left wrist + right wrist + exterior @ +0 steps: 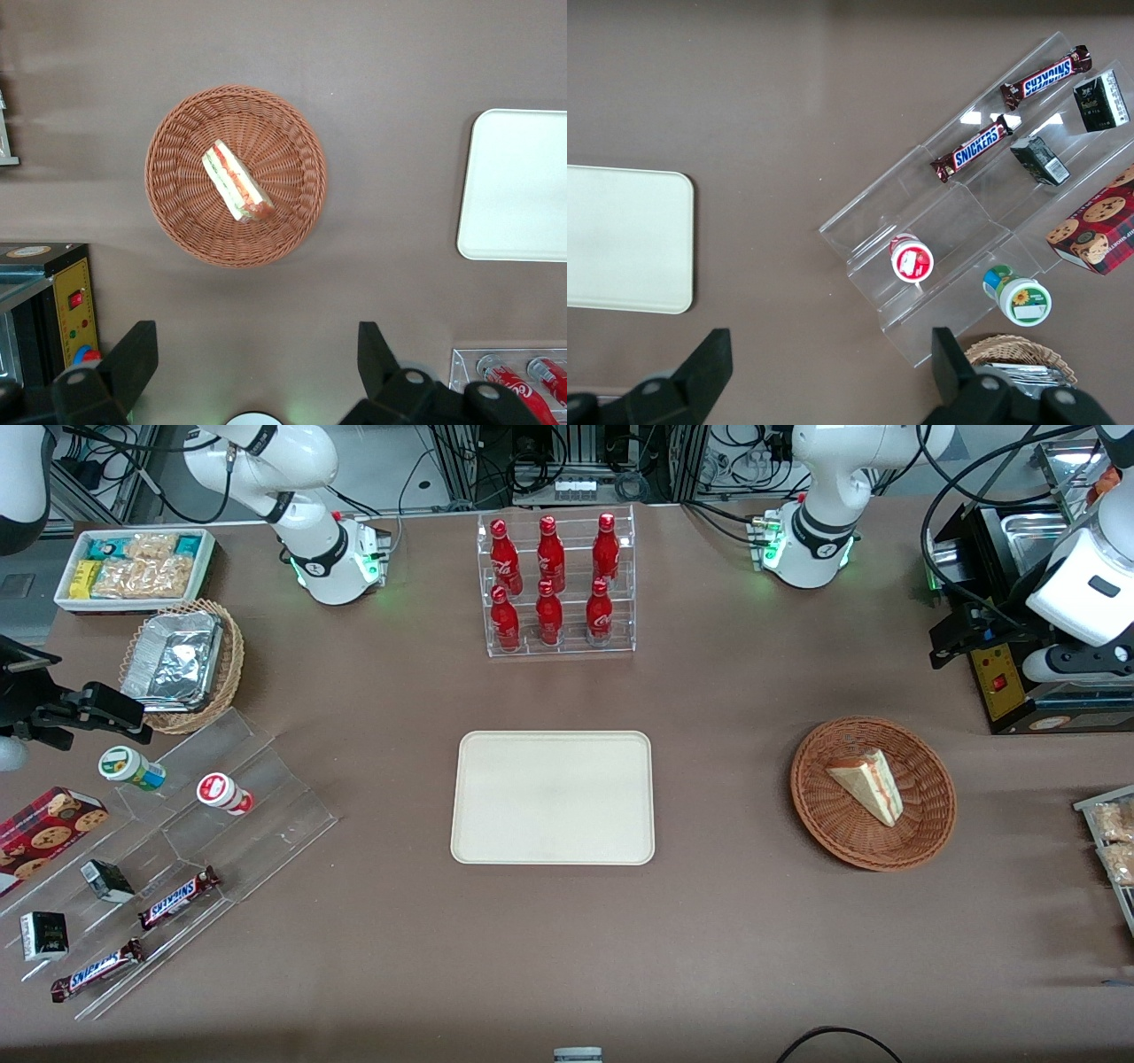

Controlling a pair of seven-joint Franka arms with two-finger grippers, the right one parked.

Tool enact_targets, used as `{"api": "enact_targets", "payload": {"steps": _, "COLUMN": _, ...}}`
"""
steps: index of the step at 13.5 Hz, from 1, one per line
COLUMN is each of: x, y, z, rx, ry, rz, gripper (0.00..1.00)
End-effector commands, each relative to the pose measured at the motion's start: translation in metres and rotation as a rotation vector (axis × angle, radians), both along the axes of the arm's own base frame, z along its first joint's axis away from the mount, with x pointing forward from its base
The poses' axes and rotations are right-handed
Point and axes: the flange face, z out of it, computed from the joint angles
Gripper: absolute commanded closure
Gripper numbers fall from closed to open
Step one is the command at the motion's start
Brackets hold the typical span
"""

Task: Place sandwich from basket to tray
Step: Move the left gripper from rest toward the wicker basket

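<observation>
The sandwich (873,784) is a pale wedge with a red and green stripe. It lies in the round reddish-brown wicker basket (819,779), toward the working arm's end of the table. The cream tray (554,797) lies flat at the table's middle and holds nothing. My left gripper (961,638) hangs high above the table, farther from the front camera than the basket, open and empty. The left wrist view shows the sandwich (235,181) in the basket (297,142), the tray's end (518,186), and the gripper (255,336) with its fingers wide apart over bare table.
A clear rack of red bottles (558,584) stands farther back than the tray. A black box with a yellow panel (1001,682) sits close beside the gripper. Snack packs (1112,841) lie at the working arm's table edge. An acrylic shelf of snacks (177,841) lies toward the parked arm's end.
</observation>
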Motion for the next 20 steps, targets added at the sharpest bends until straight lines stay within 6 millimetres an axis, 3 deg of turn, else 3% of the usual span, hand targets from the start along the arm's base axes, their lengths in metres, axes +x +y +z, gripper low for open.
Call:
{"api": "enact_targets", "payload": {"steps": 1, "x": -0.001, "y": -0.003, "z": 0.003, "rx": 0.004, "ry": 0.002, "rz": 0.014, "gripper": 0.0}}
{"api": "enact_targets", "payload": {"steps": 5, "x": 0.008, "y": 0.006, "z": -0.005, "rx": 0.003, "ry": -0.004, "rz": 0.041, "gripper": 0.0}}
{"api": "enact_targets", "payload": {"steps": 8, "x": 0.03, "y": 0.008, "z": -0.039, "rx": 0.013, "ry": 0.024, "rz": 0.073, "gripper": 0.0}}
{"api": "enact_targets", "payload": {"steps": 10, "x": 0.046, "y": 0.033, "z": -0.074, "rx": 0.027, "ry": 0.064, "rz": 0.171, "gripper": 0.0}}
{"api": "enact_targets", "payload": {"steps": 13, "x": 0.072, "y": 0.064, "z": -0.152, "rx": 0.048, "ry": 0.098, "rz": 0.35, "gripper": 0.0}}
{"api": "enact_targets", "payload": {"steps": 17, "x": 0.066, "y": 0.092, "z": -0.226, "rx": 0.045, "ry": 0.052, "rz": 0.483, "gripper": 0.0}}
{"api": "enact_targets", "payload": {"steps": 20, "x": 0.056, "y": 0.094, "z": -0.277, "rx": 0.042, "ry": 0.013, "rz": 0.576, "gripper": 0.0}}
